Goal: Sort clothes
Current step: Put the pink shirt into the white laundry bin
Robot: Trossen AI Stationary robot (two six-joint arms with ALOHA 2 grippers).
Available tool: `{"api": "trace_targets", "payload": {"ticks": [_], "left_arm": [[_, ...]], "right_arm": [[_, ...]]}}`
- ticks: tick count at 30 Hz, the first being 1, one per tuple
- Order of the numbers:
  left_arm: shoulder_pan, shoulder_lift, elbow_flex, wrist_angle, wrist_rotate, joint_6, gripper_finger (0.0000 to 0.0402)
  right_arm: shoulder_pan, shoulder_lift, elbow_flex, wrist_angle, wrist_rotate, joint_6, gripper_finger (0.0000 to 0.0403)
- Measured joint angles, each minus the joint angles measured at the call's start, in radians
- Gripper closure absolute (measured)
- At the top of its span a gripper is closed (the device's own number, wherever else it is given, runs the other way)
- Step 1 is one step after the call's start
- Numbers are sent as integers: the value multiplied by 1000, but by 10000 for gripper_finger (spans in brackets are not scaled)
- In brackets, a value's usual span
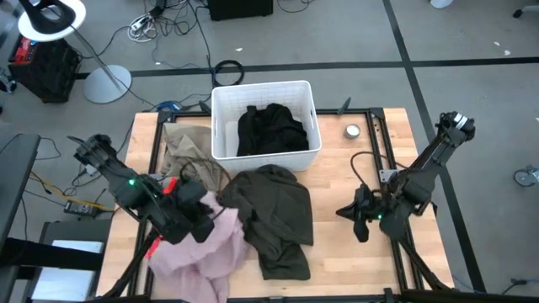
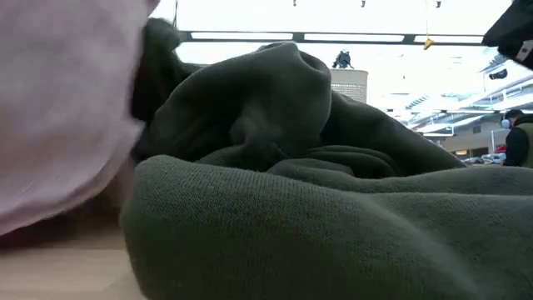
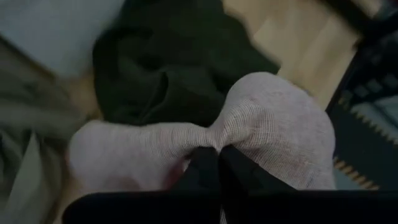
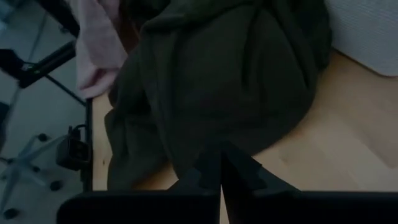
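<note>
Gripping a bunched fold of the pink garment (image 3: 261, 124), the left gripper (image 3: 217, 155) has its two fingers pressed together on the fabric, which puckers into a knot right at the tips. In the high view that gripper (image 1: 195, 210) sits over the near left part of the table (image 1: 337, 252), with the rest of the pink cloth (image 1: 202, 248) spilling below and beside it toward the table's front edge.

Just beside the left gripper, on its inner side, lies the olive green garment (image 1: 274, 215), a crumpled heap touching the pink one. Beyond the green heap stands the white bin (image 1: 221, 126), and the black garment (image 1: 269, 130) is piled inside it. Behind the left gripper, against the bin's left wall, lies the beige garment (image 1: 181, 147).

The right gripper (image 1: 360, 217) hangs well above bare wood, apart from the green heap's right edge; in its wrist view the fingers (image 4: 214, 171) meet with nothing between them, pointing at the green cloth (image 4: 217, 81).

A small round metal object (image 1: 352, 130) sits on the table right of the bin.
</note>
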Motion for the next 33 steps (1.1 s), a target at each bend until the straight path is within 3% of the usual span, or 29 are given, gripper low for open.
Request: {"api": "trace_targets", "payload": {"ticks": [7,13,22,33], "left_arm": [[68,0,118,62,-143,139,401],[149,0,196,264,-216,375,401],[340,1,256,586,-164,759,401],[658,9,268,814,-115,960,401]], "right_arm": [[-91,-100,-146,192,-187,-164,400],[-139,-99,-243,301,-306,-224,400],[-147,-99,-281,402,-333,-238,401],[-147,-99,-281,459,-332,-238,402]]}}
